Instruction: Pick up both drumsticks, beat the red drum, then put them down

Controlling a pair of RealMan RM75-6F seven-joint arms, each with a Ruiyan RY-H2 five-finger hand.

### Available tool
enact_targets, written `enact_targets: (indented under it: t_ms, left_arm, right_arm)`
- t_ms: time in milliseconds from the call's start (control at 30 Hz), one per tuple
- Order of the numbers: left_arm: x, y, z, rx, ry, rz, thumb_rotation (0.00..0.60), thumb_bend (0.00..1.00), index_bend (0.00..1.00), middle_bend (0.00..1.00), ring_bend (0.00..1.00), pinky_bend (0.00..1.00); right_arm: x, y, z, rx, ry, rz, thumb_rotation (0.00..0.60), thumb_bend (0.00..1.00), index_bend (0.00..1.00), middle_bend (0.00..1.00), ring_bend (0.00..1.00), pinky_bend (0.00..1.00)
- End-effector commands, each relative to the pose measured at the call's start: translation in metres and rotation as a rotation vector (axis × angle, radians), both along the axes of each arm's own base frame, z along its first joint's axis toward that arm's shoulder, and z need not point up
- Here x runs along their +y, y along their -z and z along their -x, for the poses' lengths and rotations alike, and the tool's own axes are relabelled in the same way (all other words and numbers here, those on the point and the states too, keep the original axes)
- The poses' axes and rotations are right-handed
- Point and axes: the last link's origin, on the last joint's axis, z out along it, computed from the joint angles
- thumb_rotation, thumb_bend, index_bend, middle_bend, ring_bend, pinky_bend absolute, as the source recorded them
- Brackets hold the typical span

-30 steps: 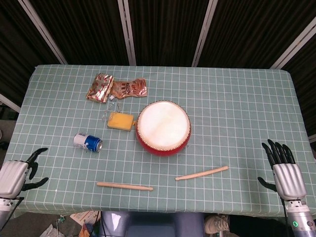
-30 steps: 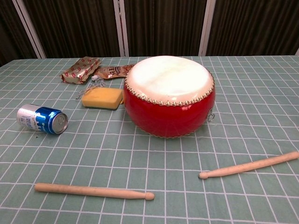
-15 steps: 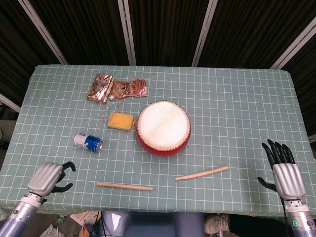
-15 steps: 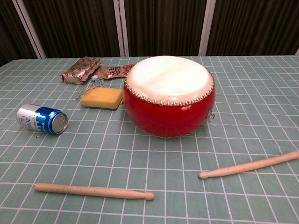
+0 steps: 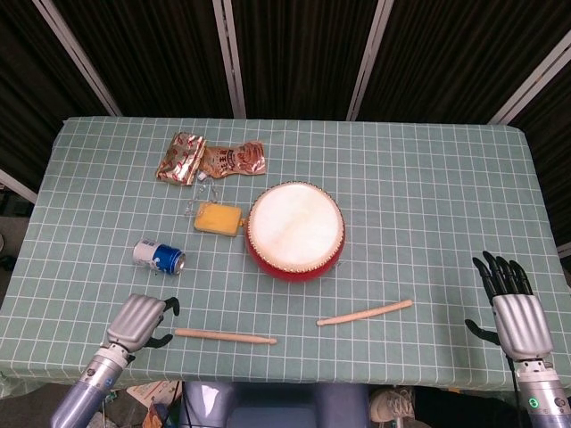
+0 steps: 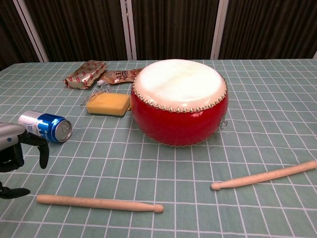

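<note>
Red drum point(image 5: 295, 234) topped by a cream-white skin; pale wood seen on both drumsticks point(image 5: 225, 336). Green tablecloth point(image 5: 428, 196) gridded with white lines. Blue-and-silver can point(image 6: 44, 127), yellow sponge point(image 6: 107, 104), gold-and-red wrappers point(image 5: 209, 160) noted.

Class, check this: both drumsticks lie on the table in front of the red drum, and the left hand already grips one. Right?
Not quite. Both drumsticks, one and the other, lie in front of the red drum, but the left hand grips nothing; it sits open beside the stick's butt end, as the chest view shows.

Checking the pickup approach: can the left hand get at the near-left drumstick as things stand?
Probably yes. The left hand is open beside the butt end of the left drumstick, with bare tablecloth between them; the blue can lies farther back.
</note>
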Motion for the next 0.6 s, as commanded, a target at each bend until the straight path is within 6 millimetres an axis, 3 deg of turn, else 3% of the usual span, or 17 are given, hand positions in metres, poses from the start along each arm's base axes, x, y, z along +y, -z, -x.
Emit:
enact_targets:
  t_ms: [33,600]
  left_arm:
    - [0.002,0.013,-0.007,0.009,0.002,0.016,0.600,0.21,0.46,1.00,1.00,1.00]
    - [0.004,0.049,-0.015,0.063,-0.020,0.046,0.600,0.24,0.49,1.00,1.00,1.00]
  right_arm:
    - [0.000,0.000,0.000,0.000,-0.001,0.001,0.600,0.17,0.00,0.00,0.00,0.06]
    - [-0.001,0.000,0.000,-0.008,0.001,0.001,0.600,0.17,0.00,0.00,0.00,0.06]
